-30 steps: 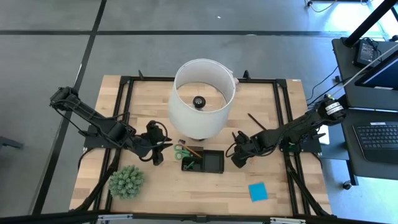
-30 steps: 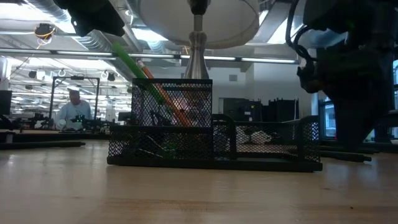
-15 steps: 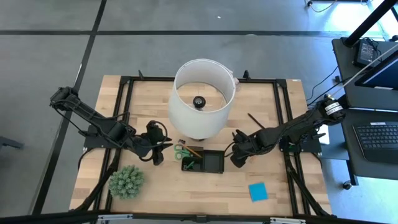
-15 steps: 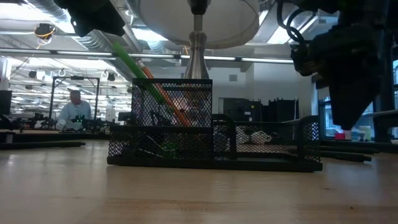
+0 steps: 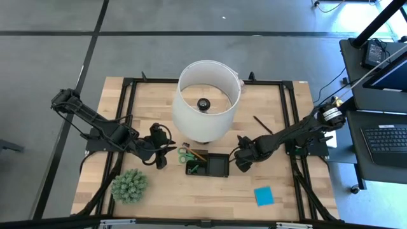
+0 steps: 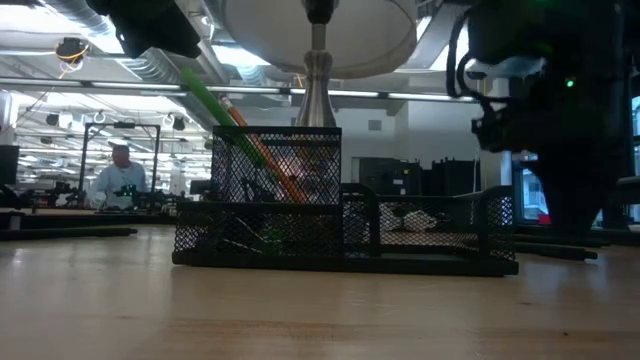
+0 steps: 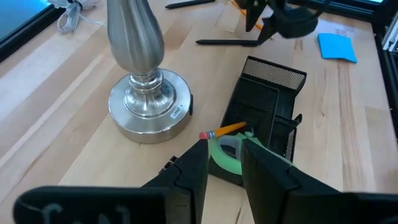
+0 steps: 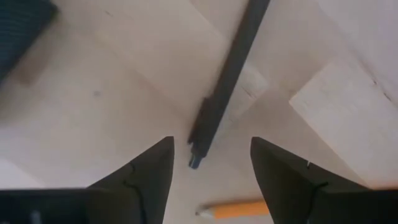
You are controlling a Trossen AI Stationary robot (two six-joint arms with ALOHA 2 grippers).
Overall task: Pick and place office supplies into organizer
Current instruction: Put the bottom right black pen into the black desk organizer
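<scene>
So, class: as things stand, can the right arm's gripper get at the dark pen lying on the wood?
Probably yes. The right gripper is open, with the dark pen lying bare on the table between its fingers; nothing covers it.
</scene>
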